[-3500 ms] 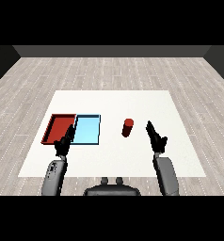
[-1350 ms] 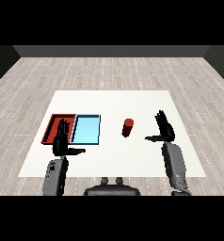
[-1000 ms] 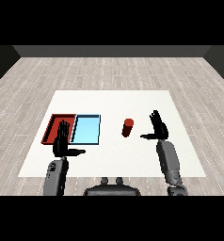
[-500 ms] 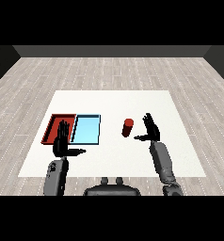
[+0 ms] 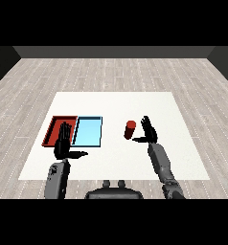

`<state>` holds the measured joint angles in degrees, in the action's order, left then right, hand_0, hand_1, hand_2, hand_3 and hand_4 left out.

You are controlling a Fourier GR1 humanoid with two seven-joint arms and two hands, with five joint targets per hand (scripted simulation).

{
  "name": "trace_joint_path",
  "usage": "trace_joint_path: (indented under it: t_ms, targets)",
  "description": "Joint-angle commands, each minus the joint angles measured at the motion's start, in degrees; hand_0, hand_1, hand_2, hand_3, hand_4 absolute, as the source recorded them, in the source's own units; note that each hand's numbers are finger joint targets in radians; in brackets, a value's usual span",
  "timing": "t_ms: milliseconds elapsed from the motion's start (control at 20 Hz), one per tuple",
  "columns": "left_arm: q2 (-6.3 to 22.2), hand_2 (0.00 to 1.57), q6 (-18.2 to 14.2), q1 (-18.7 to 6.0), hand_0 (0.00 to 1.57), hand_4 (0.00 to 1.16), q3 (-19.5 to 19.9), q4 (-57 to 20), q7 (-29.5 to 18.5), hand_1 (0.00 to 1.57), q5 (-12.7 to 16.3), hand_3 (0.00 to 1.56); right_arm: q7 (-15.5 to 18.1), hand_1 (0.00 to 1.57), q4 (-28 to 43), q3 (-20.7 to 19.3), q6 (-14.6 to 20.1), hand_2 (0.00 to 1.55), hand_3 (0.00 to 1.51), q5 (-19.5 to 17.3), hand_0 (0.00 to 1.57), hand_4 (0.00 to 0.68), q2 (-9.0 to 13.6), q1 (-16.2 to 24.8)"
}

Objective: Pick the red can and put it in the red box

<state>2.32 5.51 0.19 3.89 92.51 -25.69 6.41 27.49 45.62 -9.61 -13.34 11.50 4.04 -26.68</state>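
Right robot hand [image 5: 148, 131] spread beside red can [image 5: 130, 130] on white table [image 5: 116, 103].

The can [image 5: 130, 130] stands upright on the table [image 5: 116, 103], taken here as the landmark. Well to the can's left lie two trays side by side, the nearer one [image 5: 88, 131] touching the farther one [image 5: 54, 130]. The right hand [image 5: 148, 131] is just right of the can; the left hand [image 5: 64, 146] sits before the farther tray's near edge
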Motion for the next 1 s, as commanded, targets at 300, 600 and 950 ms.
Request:
trace_joint_path:
  t_ms: [300,600,950]
  targets:
    - [2.31,0.00,2.97,-1.07,0.00,0.00,2.05,-1.77,-1.23,0.00,1.96,0.00,0.71,0.00,-7.02,-0.20,0.59,0.00,0.00,1.61,0.00,0.000,-1.75,-5.58]
    - [0.90,0.00,2.67,0.83,0.00,0.00,0.76,-0.74,-2.07,0.00,1.70,0.00,0.20,0.00,-10.25,0.14,2.77,0.00,0.00,1.79,0.00,0.000,-2.67,-9.18]
    - [-1.38,0.00,-0.91,1.27,0.00,0.00,-1.99,2.95,2.02,0.00,-0.41,0.00,3.57,0.00,-14.45,0.23,2.69,0.00,0.00,1.30,0.00,0.000,-2.10,-8.59]
